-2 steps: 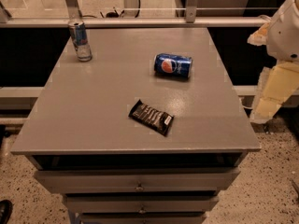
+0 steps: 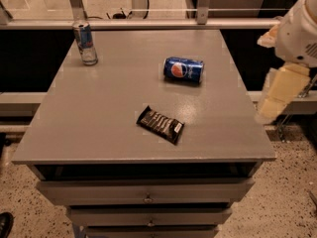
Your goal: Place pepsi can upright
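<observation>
The pepsi can (image 2: pixel 184 69), deep blue with a round red-white-blue logo, lies on its side on the grey table top (image 2: pixel 114 108), right of the middle towards the back. My gripper (image 2: pixel 277 95), cream-coloured on a white arm, hangs off the table's right edge. It is to the right of the can, a little nearer the front, well apart from it and holding nothing.
A slim silver-and-blue can (image 2: pixel 85 43) stands upright at the table's back left corner. A dark candy bar wrapper (image 2: pixel 160 124) lies flat near the front middle. Drawers (image 2: pixel 147 197) sit below the top. A railing (image 2: pixel 148 24) runs behind the table.
My gripper has shifted slightly left, towards the table's right edge. The pepsi can, the slim can and the wrapper have not moved.
</observation>
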